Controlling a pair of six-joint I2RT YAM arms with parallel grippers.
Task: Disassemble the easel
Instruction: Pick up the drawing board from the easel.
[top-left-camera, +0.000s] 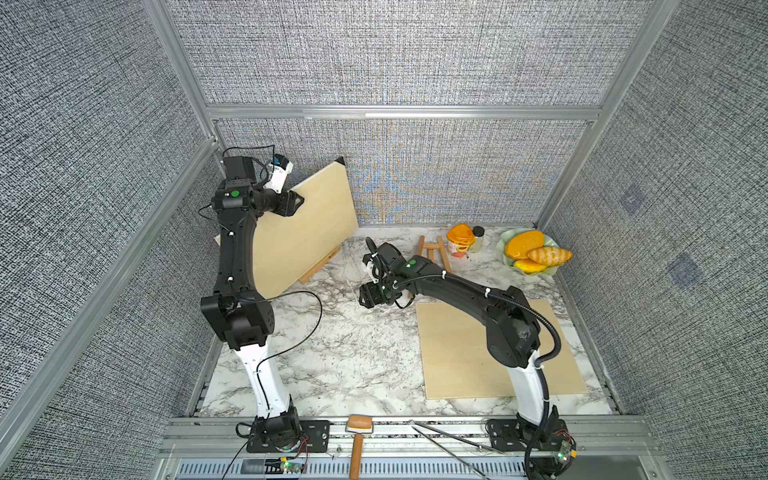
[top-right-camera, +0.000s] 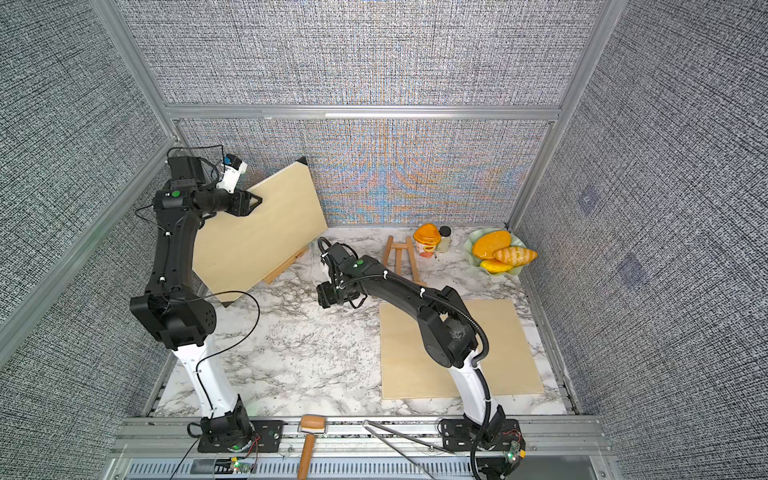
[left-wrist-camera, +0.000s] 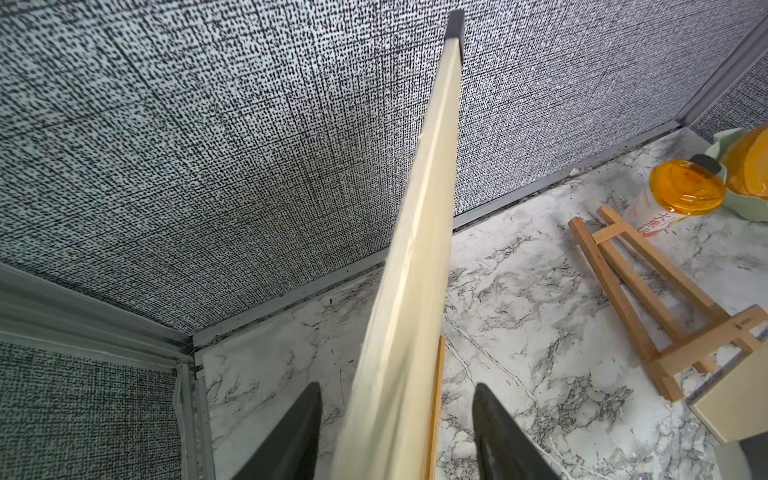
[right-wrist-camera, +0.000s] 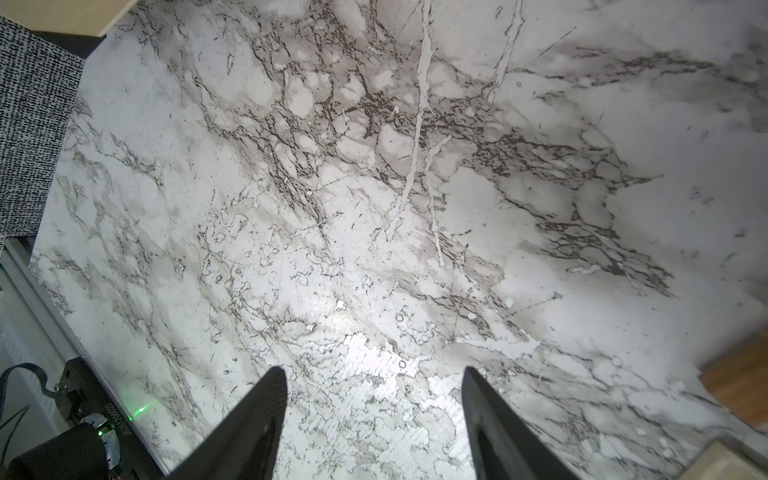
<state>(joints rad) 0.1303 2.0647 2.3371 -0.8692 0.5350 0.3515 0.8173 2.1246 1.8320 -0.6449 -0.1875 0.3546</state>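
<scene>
A pale wooden board (top-left-camera: 307, 232) leans tilted on a small wooden easel (top-left-camera: 320, 264) at the back left of the marble table, seen in both top views. My left gripper (top-left-camera: 297, 203) is at the board's upper edge. In the left wrist view the board (left-wrist-camera: 424, 208) runs edge-on between the jaws of my left gripper (left-wrist-camera: 397, 388), which stand open with a gap on each side; the easel's strip (left-wrist-camera: 436, 395) shows beside it. A second, bare easel (top-left-camera: 434, 253) stands at the back. My right gripper (top-left-camera: 365, 296) hovers open over bare marble, holding nothing (right-wrist-camera: 374, 374).
Another board (top-left-camera: 457, 353) lies flat under the right arm. An orange-lidded cup (top-left-camera: 460, 239), a small jar (top-left-camera: 478, 237) and a green bowl (top-left-camera: 505, 243) of bread sit at the back right. A mallet (top-left-camera: 358, 440) and tongs (top-left-camera: 449, 444) lie on the front rail.
</scene>
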